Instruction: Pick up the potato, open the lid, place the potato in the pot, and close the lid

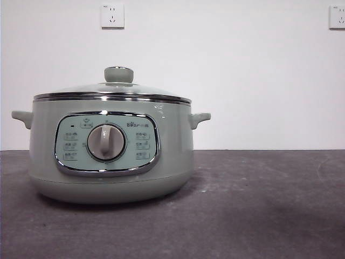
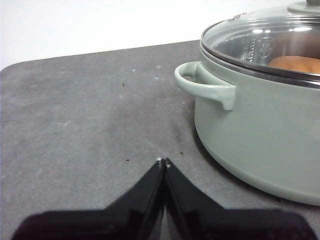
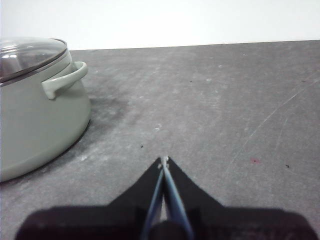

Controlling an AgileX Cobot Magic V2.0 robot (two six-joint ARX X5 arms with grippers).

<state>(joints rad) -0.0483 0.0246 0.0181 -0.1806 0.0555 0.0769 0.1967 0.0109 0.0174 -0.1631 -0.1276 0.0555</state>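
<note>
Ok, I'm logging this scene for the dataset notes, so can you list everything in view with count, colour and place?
pot: one, sage green with a chrome-framed panel and grey dial, on the table, left of centre in the front view.
lid: one, clear glass with steel rim and green knob, seated on the pot.
potato: one, orange-brown, inside the pot, seen through the lid.
table: one, dark grey, scuffed.
wall sockets: two, white, high on the white wall.
left gripper: one, black, jaws shut, empty, over the table beside the pot.
right gripper: one, black, jaws shut, empty, on the pot's other side.
</note>
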